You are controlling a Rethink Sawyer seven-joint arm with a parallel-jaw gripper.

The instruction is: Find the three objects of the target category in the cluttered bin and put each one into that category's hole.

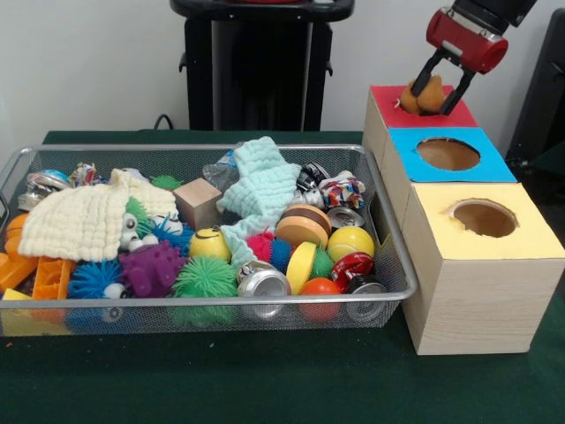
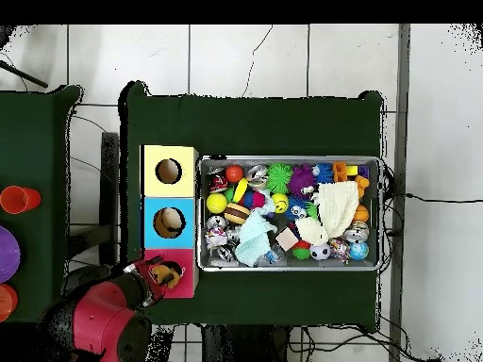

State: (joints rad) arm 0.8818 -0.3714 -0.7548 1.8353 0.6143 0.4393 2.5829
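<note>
My gripper hangs over the red top of the far wooden box, its fingers closed around a small orange-tan plush animal. The plush sits partly in the hole of the red face and hides part of it. The overhead view shows the gripper and plush over the red top. The wire mesh bin lies beside the boxes, full of clutter. I see no other plush animal in it for certain.
The blue-topped box and yellow-topped box stand in line with the red one. The bin holds a cream cloth, a mint cloth, spiky balls, cans and a wooden block.
</note>
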